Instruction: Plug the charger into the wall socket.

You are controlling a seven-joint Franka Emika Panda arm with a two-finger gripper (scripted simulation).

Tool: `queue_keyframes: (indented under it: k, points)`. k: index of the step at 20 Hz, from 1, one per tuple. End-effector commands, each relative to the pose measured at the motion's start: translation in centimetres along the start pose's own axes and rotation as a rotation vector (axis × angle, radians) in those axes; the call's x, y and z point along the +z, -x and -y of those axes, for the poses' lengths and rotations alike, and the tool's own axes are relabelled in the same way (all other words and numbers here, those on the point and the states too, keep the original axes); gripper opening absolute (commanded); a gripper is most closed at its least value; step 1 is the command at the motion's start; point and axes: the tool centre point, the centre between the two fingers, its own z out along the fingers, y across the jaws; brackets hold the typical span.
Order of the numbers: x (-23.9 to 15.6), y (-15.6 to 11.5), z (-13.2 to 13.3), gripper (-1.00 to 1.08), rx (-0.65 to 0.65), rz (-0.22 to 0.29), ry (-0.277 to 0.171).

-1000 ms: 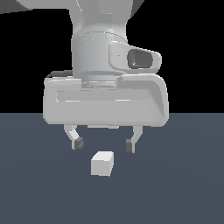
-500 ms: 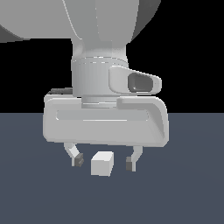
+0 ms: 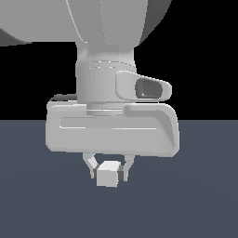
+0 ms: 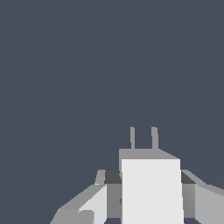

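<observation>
The charger (image 3: pixel 108 176) is a small plain white cube on the dark grey floor, under the arm's wide white hand. My gripper (image 3: pixel 109 173) is shut on it, with one finger touching each side. In the wrist view the charger (image 4: pixel 151 192) sits between my fingers (image 4: pixel 94 201), and its two thin grey prongs (image 4: pixel 132 138) point away from the hand. My gripper (image 4: pixel 150 179) holds it at the sides. The wall socket is out of view in both views.
The dark grey floor (image 3: pixel 200 200) spreads around the charger, with a black background above it. The arm's body (image 3: pixel 111 130) fills much of the exterior view and hides what is behind it.
The hand has come down over the charger. The fingers, wide apart on either side of it before, have shut onto its sides.
</observation>
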Motion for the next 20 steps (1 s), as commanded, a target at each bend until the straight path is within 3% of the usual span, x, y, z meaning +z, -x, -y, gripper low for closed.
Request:
queue_keyframes:
  k: [1,10,20]
  points:
    - [0.0,0.0,0.0,-1.00,0.000,0.000,0.000]
    - [-1.3,-1.4,0.9,-1.00,0.016,0.000,0.001]
    - [-5.5,-6.0,3.5,-1.00,0.068,0.000,0.007]
